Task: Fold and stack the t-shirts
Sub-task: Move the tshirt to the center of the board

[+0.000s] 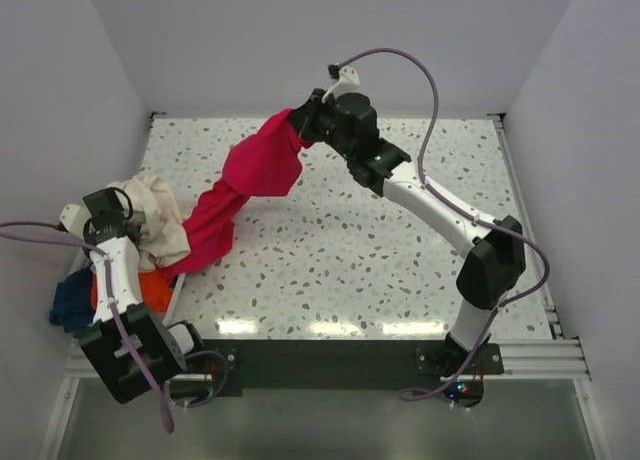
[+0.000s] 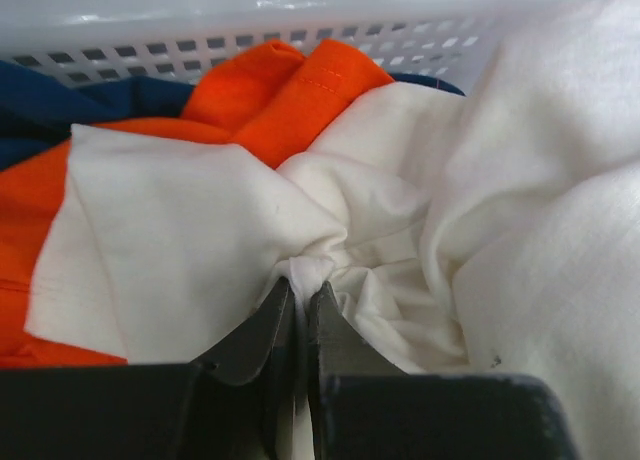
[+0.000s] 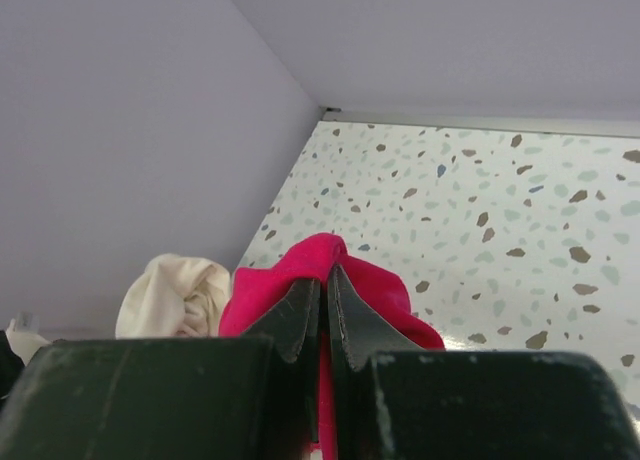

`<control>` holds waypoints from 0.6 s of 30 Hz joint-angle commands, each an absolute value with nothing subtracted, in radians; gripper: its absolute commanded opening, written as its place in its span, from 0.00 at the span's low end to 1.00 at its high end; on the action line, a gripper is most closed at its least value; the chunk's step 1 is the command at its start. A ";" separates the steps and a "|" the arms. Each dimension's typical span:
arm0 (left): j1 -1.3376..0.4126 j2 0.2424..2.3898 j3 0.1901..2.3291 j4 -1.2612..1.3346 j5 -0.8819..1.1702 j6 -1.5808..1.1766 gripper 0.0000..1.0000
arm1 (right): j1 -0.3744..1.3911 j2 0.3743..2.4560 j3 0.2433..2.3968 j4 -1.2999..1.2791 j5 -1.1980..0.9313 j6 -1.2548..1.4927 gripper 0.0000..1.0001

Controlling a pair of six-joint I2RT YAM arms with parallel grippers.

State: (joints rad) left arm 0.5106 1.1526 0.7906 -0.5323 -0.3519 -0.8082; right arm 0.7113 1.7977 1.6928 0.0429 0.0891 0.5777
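The right gripper [image 1: 300, 121] [image 3: 325, 276] is holding its jaws closed on a fold of the crimson red t-shirt [image 1: 250, 175] [image 3: 372, 282], with the cloth bulging above and to both sides of the fingertips in the right wrist view. This gripper is sitting raised above the far part of the table [image 1: 400, 270] [image 3: 480, 200], near the back wall. The crimson red t-shirt is hanging from it as a twisted, bunched length that is running down and to the left, and its lower end is lying over the rim of the white basket at the left side, touching the cream white t-shirt [image 1: 160, 220] [image 2: 200, 230] [image 3: 170, 295]. The left gripper [image 1: 118, 204] [image 2: 300, 292] is pressing its jaws together on a small gathered pinch of the cream white t-shirt, and creases are radiating from the pinch point. The cream white t-shirt is lying crumpled at the left edge of the table, on top of the orange t-shirt [image 1: 152, 290] [image 2: 270, 100]. The dark blue t-shirt [image 1: 70, 302] [image 2: 40, 100] is lying beside the orange one, further left. In the left wrist view, both are resting against the perforated wall of a white basket [image 2: 300, 30].
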 commanded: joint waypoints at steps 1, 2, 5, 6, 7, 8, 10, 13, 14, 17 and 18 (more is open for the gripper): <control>0.537 1.120 0.845 -0.551 -0.420 -0.775 0.00 | 0.677 1.698 1.738 0.041 0.135 0.535 0.00; 0.548 1.112 0.848 -0.551 -0.422 -0.779 0.00 | 0.675 1.677 1.755 0.020 0.144 0.513 0.00; 0.558 1.106 0.861 -0.552 -0.419 -0.782 0.00 | 0.664 1.637 1.798 -0.028 0.184 0.456 0.00; 0.560 1.106 0.862 -0.551 -0.416 -0.784 0.00 | 0.652 1.625 1.804 -0.037 0.193 0.445 0.00; 0.560 1.104 0.862 -0.551 -0.411 -0.785 0.00 | 0.646 1.614 1.812 -0.049 0.199 0.437 0.00; 0.560 1.104 0.862 -0.551 -0.408 -0.788 0.00 | 0.641 1.599 1.831 -0.054 0.204 0.422 0.00; 0.563 1.104 0.864 -0.549 -0.411 -0.790 0.00 | 0.627 1.586 1.854 -0.083 0.221 0.405 0.00; 0.563 1.103 0.874 -0.549 -0.413 -0.787 0.00 | 0.614 1.560 1.879 -0.106 0.238 0.371 0.00; 0.563 1.101 0.883 -0.554 -0.410 -0.788 0.00 | 0.609 1.554 1.881 -0.112 0.247 0.364 0.00; 0.561 1.092 0.913 -0.564 -0.408 -0.782 0.01 | 0.597 1.534 1.872 -0.126 0.248 0.357 0.00; 0.563 1.088 0.922 -0.571 -0.413 -0.784 0.05 | 0.591 1.528 1.867 -0.130 0.250 0.354 0.00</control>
State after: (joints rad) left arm 0.5499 1.1225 0.8516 -0.5701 -0.3763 -0.7990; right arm 0.6025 1.5749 1.8305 -0.1383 0.2077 0.3935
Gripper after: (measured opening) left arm 0.086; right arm 0.022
